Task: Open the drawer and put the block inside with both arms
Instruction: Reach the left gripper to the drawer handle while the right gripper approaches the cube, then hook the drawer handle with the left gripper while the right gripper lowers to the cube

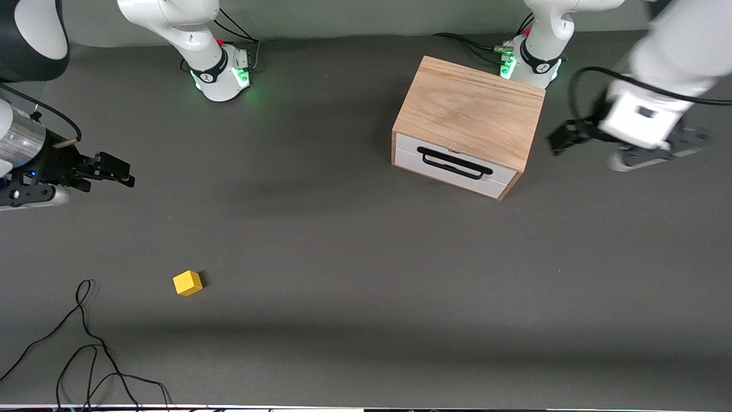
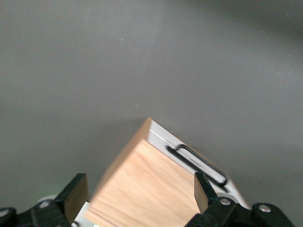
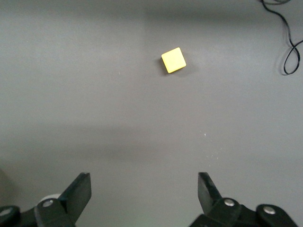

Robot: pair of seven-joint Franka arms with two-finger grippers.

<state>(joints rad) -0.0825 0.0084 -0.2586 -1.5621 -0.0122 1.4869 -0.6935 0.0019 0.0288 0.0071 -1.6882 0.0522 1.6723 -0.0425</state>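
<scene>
The light oak cabinet [image 1: 469, 111] stands near the left arm's base. Its white drawer [image 1: 452, 171] with the black wire handle [image 1: 454, 163] is closed. The small yellow block [image 1: 187, 282] lies on the grey table toward the right arm's end, nearer the front camera. My left gripper [image 1: 557, 140] is open and empty, up in the air beside the cabinet at the left arm's end. The left wrist view shows the cabinet top [image 2: 142, 184] and handle [image 2: 199, 163] between the open fingers [image 2: 75, 194]. My right gripper [image 1: 117, 171] is open and empty; its wrist view shows the block [image 3: 173, 60] on bare table.
A loose black cable [image 1: 86, 343] lies on the table near the front edge at the right arm's end, nearer the camera than the block; it also shows in the right wrist view [image 3: 289, 47]. The table [image 1: 343, 257] is dark grey.
</scene>
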